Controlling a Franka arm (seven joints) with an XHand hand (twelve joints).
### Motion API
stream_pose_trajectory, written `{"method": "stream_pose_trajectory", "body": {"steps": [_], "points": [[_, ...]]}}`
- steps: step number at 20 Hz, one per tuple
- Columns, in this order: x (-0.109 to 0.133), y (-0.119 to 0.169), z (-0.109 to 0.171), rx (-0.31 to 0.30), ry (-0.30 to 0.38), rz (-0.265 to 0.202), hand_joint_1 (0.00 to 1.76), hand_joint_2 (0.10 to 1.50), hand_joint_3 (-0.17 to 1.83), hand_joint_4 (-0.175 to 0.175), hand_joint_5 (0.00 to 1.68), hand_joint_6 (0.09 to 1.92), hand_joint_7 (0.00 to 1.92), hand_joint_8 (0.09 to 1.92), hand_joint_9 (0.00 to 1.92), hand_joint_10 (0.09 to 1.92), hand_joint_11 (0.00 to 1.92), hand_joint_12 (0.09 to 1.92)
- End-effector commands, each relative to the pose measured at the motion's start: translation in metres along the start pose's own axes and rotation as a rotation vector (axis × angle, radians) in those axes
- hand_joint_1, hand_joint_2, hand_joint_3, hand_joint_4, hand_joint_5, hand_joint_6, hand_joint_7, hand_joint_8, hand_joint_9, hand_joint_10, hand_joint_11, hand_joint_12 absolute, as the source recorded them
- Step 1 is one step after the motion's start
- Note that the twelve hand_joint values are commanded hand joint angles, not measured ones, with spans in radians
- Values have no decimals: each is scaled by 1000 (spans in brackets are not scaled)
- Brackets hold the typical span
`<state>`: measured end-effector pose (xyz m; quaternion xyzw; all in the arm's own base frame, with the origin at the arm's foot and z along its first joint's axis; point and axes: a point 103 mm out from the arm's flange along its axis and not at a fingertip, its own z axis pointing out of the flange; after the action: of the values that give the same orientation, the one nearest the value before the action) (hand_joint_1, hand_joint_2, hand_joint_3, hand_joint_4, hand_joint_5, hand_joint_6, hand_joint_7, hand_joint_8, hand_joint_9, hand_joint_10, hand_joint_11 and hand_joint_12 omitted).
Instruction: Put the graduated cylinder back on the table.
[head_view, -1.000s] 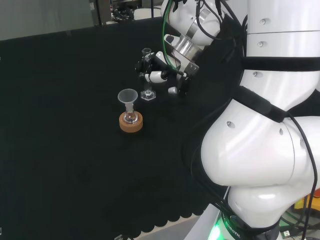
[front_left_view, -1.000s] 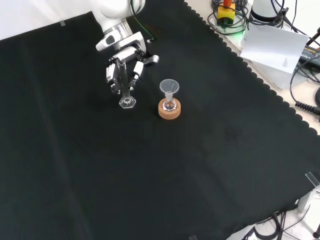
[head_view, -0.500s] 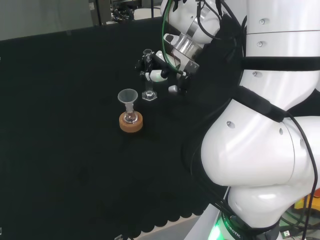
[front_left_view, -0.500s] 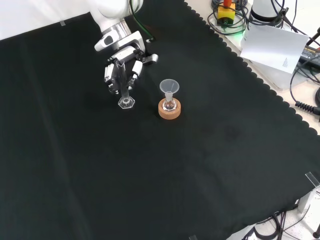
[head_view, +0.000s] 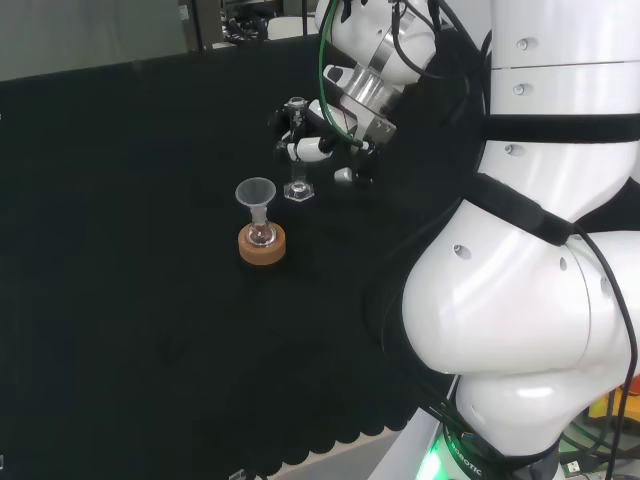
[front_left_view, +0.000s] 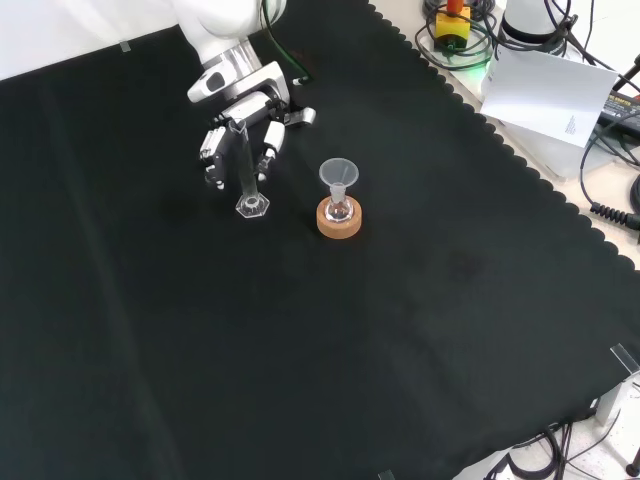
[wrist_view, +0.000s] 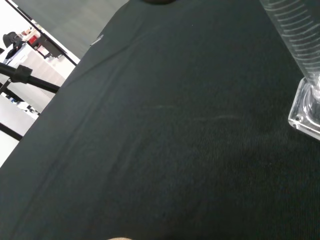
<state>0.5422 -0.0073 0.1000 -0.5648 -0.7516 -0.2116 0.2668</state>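
The graduated cylinder (front_left_view: 247, 178) stood upright on the black cloth (front_left_view: 330, 350), its clear hexagonal foot flat on the fabric. In the front view it was just left of a cork ring (front_left_view: 339, 220) that carried a small glass flask w/ a clear funnel (front_left_view: 339, 175) in its neck; the two were near each other but apart.

The hand (front_left_view: 237, 135) sat at the upper part of the cylinder, coming in from the top of the front view. Its fingers (front_left_view: 270, 145) were spread to either side of the tube & looked relaxed rather than curled round it, so the hand read as open. Whether any finger touched the glass couldn't be told.

In the head view the cylinder (head_view: 296, 150) stood behind the funnel (head_view: 256, 195) & cork ring (head_view: 262, 245), w/ the hand (head_view: 310, 140) just to its right, below the arm's white links.

In the wrist view the cylinder (wrist_view: 305, 75) was close, w/ ruled marks on the tube & the foot resting on the cloth (wrist_view: 150, 150).
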Motion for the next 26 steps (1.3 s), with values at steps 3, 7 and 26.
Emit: {"method": "stream_pose_trajectory", "body": {"steps": [3,7,26], "points": [[-5,-9,-23,-36,2,10,896,995,-175,-70,371,415,295,682,805,87,384,1309],[-6,-16,-37,-46,-16,22,850,965,-175,-70,349,294,177,689,704,87,282,1354],[62,-94,-128,-155,-165,56,744,910,-175,-73,261,87,0,591,511,87,113,1439]]}}
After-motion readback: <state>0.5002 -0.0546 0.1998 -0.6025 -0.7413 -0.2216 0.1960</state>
